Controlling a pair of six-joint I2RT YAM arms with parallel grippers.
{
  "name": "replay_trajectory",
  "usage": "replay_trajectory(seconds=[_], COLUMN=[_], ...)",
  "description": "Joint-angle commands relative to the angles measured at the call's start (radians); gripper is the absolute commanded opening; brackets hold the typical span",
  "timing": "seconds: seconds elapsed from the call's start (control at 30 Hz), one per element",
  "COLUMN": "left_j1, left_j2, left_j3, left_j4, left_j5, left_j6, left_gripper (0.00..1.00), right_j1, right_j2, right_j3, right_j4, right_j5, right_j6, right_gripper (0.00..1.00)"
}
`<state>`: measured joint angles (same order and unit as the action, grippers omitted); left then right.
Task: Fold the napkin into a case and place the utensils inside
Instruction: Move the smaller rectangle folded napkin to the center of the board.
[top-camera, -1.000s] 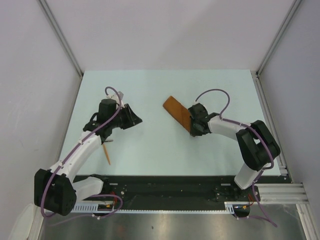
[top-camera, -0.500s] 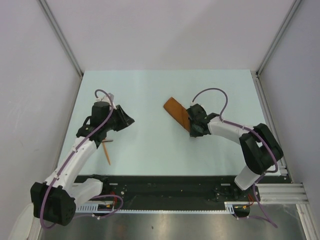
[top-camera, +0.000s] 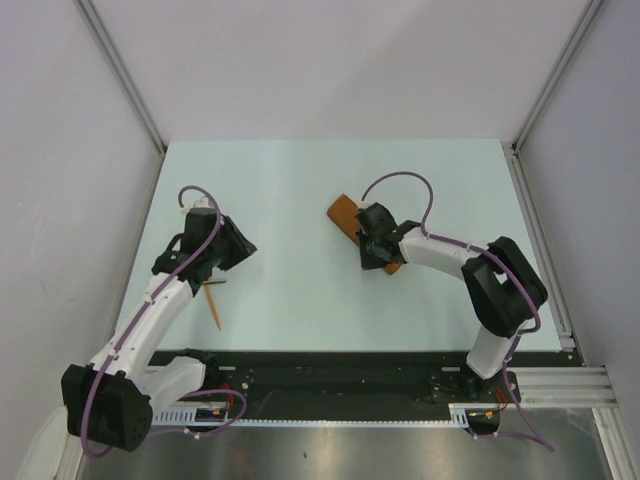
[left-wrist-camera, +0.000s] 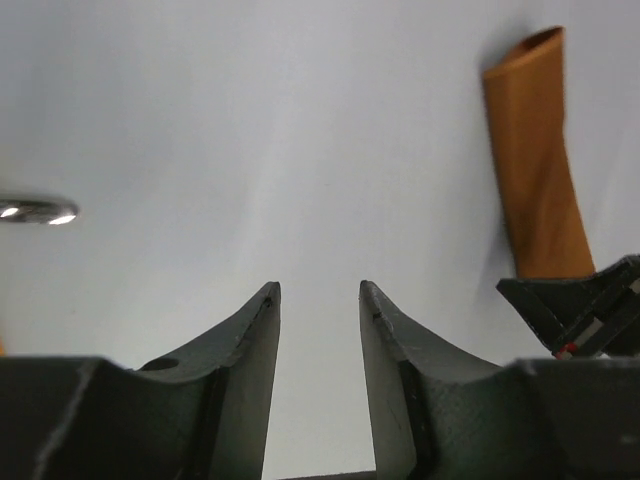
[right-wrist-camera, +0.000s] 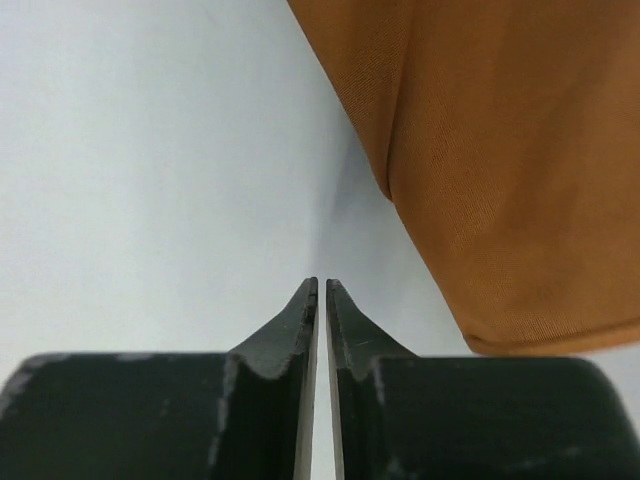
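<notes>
The napkin (top-camera: 344, 212) lies mid-table, folded into a narrow rust-orange case (left-wrist-camera: 535, 170) that is slightly open at its far end. My right gripper (top-camera: 368, 258) sits over its near half, hiding that part. In the right wrist view the right gripper (right-wrist-camera: 322, 285) is shut with nothing between its fingers, just left of the cloth's edge (right-wrist-camera: 500, 180). My left gripper (top-camera: 243, 250) hovers to the left, well apart from the case. There the left gripper (left-wrist-camera: 318, 288) is open and holds nothing. One of the utensils, a slim orange stick (top-camera: 212, 308), lies beside the left arm.
A shiny rounded tip (left-wrist-camera: 35, 212) pokes in at the left edge of the left wrist view; I cannot tell what it is. The right gripper's black body (left-wrist-camera: 590, 310) shows at that view's right edge. Grey walls and metal rails (top-camera: 535, 215) border the pale table (top-camera: 300, 300).
The left arm drew back to the left and its jaws widened slightly. The right gripper slid left along the napkin and now covers more of it.
</notes>
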<state>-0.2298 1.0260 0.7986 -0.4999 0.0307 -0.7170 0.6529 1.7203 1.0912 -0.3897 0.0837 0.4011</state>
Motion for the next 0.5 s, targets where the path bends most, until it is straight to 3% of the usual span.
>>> replay_trajectory(seconds=[0.0,0.1,0.13,0.23,0.4,0.47], left_j1=[0.035,0.105,0.127,0.225,0.384,0.392], left_j2=[0.008,0.06,0.071,0.112,0.196,0.235], left_j3=[0.047,0.068,0.062,0.034,0.037,0.063], left_j4=[-0.176,-0.241,-0.246,-0.238,-0.218,-0.2], left_j5=[-0.192,-0.189,-0.166,-0.085,-0.123,-0.144], left_j6=[-0.123,-0.148,-0.153,-0.153,-0.154,-0.075], left_gripper=[0.43,0.47,0.53,0.53,0.55,0.5], right_j1=[-0.027,-0.07,-0.081,-0.13,-0.18,-0.18], right_j2=[0.071,0.087,0.09,0.101,0.134,0.131], right_j3=[0.03,-0.019,-0.03,-0.05,0.004,0.025], right_j4=[0.063,0.081,0.084,0.078,0.064,0.069], right_j5=[-0.035,-0.018,-0.01,0.056,0.157,0.13], right_j6=[-0.016,-0.021,-0.021,-0.019,-0.045,-0.077], right_gripper=[0.09,0.04,0.04,0.04,0.05,0.07])
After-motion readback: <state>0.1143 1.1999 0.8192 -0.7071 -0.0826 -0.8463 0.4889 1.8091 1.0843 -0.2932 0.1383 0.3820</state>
